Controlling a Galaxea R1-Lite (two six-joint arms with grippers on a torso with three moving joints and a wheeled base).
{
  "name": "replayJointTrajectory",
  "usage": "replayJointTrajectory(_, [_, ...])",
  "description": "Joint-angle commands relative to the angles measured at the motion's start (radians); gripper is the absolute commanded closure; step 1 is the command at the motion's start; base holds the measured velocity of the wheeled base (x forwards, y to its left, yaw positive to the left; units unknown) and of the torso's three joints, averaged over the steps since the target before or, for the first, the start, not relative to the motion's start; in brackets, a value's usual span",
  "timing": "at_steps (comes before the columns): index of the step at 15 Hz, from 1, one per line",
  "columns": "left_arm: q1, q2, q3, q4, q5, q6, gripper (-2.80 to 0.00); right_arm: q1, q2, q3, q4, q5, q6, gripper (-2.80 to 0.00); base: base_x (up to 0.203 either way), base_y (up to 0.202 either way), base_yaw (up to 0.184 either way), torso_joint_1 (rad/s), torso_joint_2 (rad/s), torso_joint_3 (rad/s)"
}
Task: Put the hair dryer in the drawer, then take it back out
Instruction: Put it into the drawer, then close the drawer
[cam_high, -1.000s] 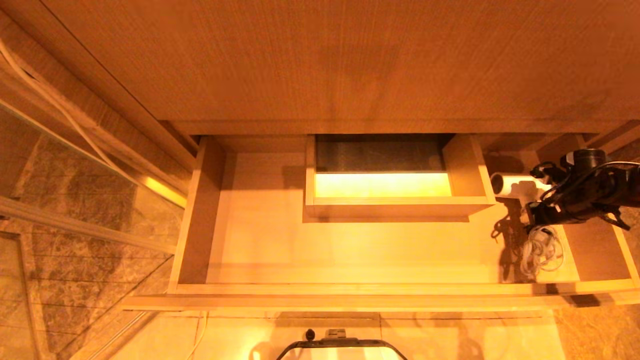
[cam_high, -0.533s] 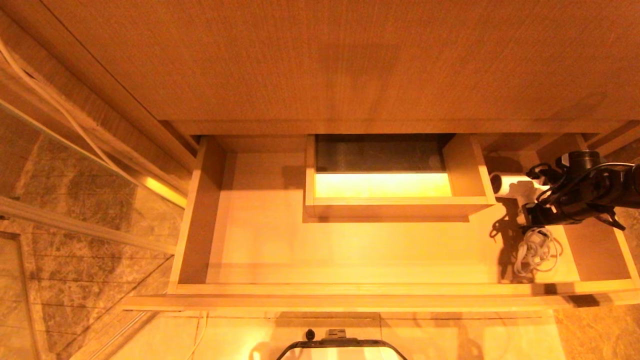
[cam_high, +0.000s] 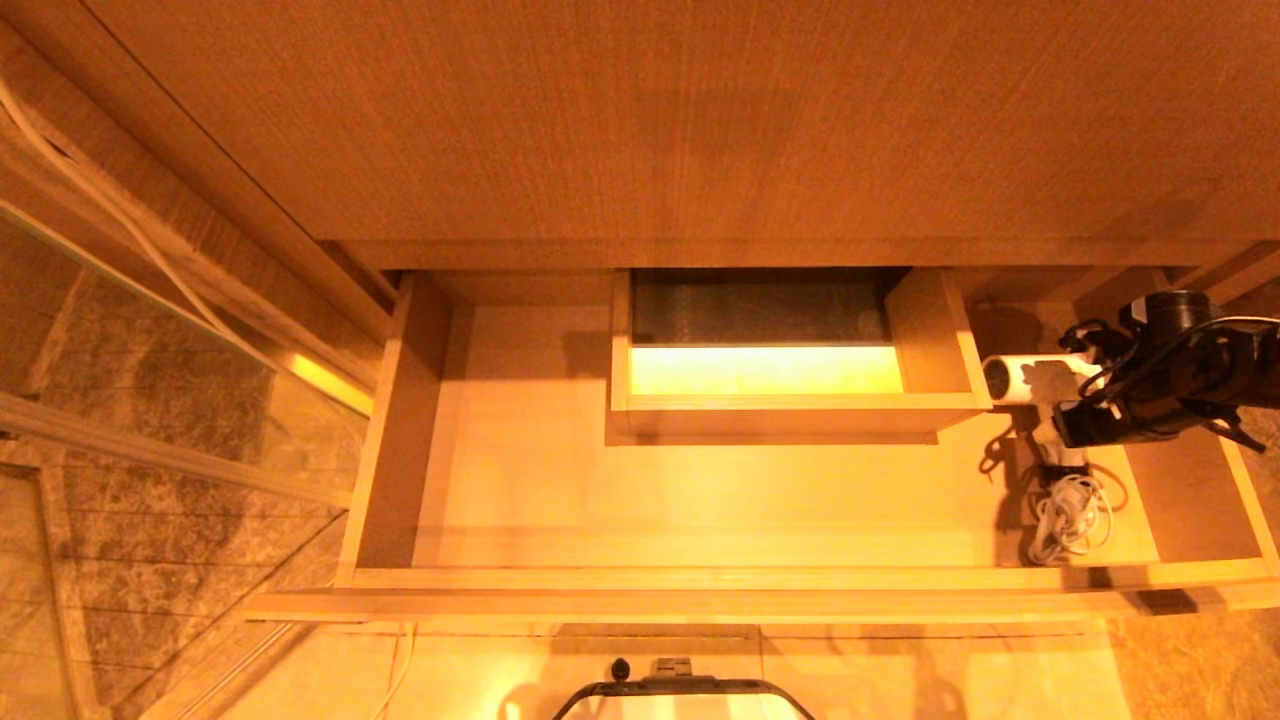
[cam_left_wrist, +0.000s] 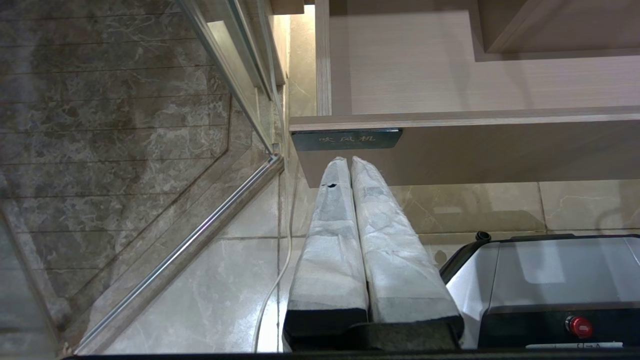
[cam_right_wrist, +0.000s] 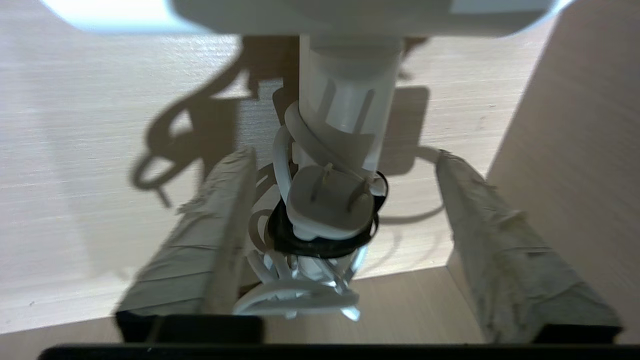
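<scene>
Strong amber light floods the head view, brightest in a glowing strip inside the drawer (cam_high: 520, 480) cut-out. Both wrist views read paler, more neutral. Up close, the hair dryer (cam_right_wrist: 345, 115) blurs soft and throws a hard dark shadow on the drawer floor; its top edge glares white.

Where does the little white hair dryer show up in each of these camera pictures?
Head view: the hair dryer lies at the right end of the open drawer, beside the right gripper.
Left wrist view: not in it; only the drawer's front and the shut left gripper.
Right wrist view: its handle and bundled cord sit between the open fingers.
Shared landmark: the drawer's pale floor.
</scene>
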Motion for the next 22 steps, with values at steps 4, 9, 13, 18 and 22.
replayJointTrajectory(4, [0.000, 0.000, 0.002, -0.001, 0.000, 0.000, 0.00, -0.002, -0.114, 0.008, 0.056, 0.001, -0.001, -2.80, 0.000, 0.000, 0.000, 0.000, 0.00, 0.000])
replayJointTrajectory(9, [0.000, 0.000, 0.002, 0.000, 0.000, 0.000, 0.00, -0.003, -0.303, 0.010, 0.183, 0.007, -0.004, -2.80, 0.000, 0.000, 0.000, 0.000, 0.00, 0.000])
replayJointTrajectory(13, [0.000, 0.000, 0.002, -0.001, 0.000, 0.000, 0.00, -0.002, -0.491, 0.022, 0.295, 0.011, -0.023, -2.80, 0.000, 0.000, 0.000, 0.000, 0.00, 0.000])
replayJointTrajectory(18, [0.000, 0.000, 0.002, -0.001, 0.000, 0.000, 0.00, -0.031, -0.747, 0.104, 0.589, 0.000, -0.116, 0.00, 0.000, 0.000, 0.000, 0.000, 0.00, 0.000])
replayJointTrajectory(22, [0.000, 0.000, 0.002, -0.001, 0.000, 0.000, 0.00, -0.066, -0.909, 0.341, 0.647, -0.006, -0.121, 0.00, 0.000, 0.000, 0.000, 0.000, 0.00, 0.000])
